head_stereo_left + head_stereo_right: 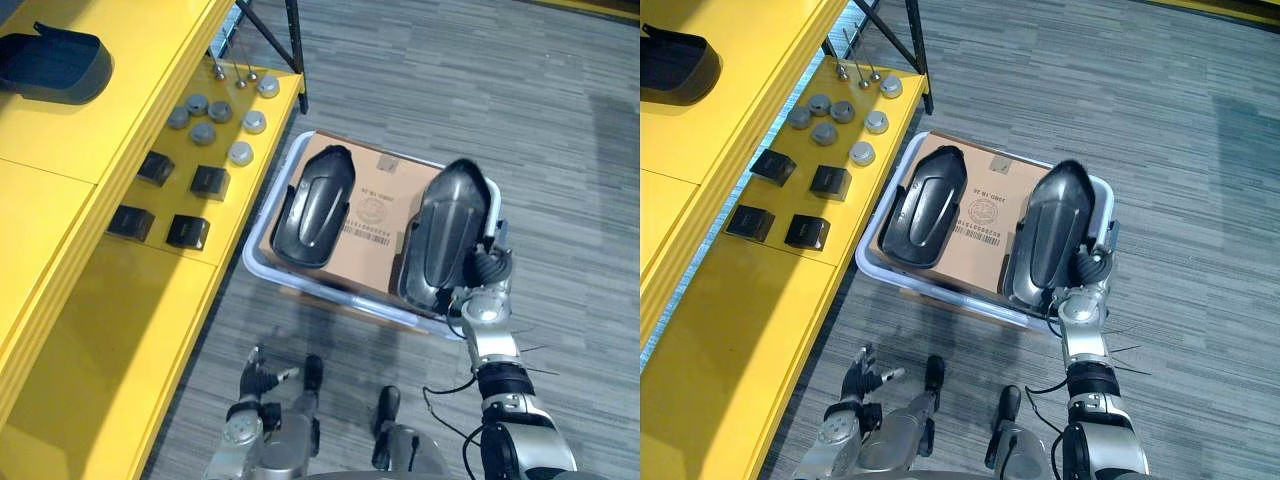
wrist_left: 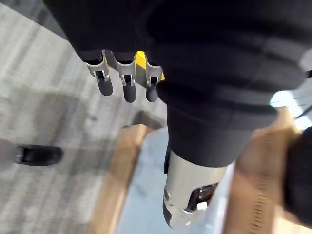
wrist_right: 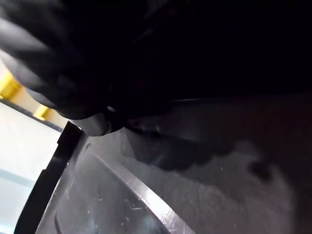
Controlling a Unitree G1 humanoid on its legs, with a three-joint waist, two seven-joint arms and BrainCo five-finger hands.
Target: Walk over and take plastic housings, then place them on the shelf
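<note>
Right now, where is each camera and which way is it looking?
Left eye view: on the head, looking down at the yellow shelf, the bin, the left robot hand and the right robot hand at the right housing.
Right eye view: beside it, same scene.
Left wrist view: on the left wrist, looking past straight fingers at the floor.
Right wrist view: on the right wrist, close against the right housing, shared with the eye views.

Grey caps [image 1: 203,133] beside black boxes [image 1: 210,182]; cardboard box [image 1: 375,205] in white crate [image 1: 340,297].
</note>
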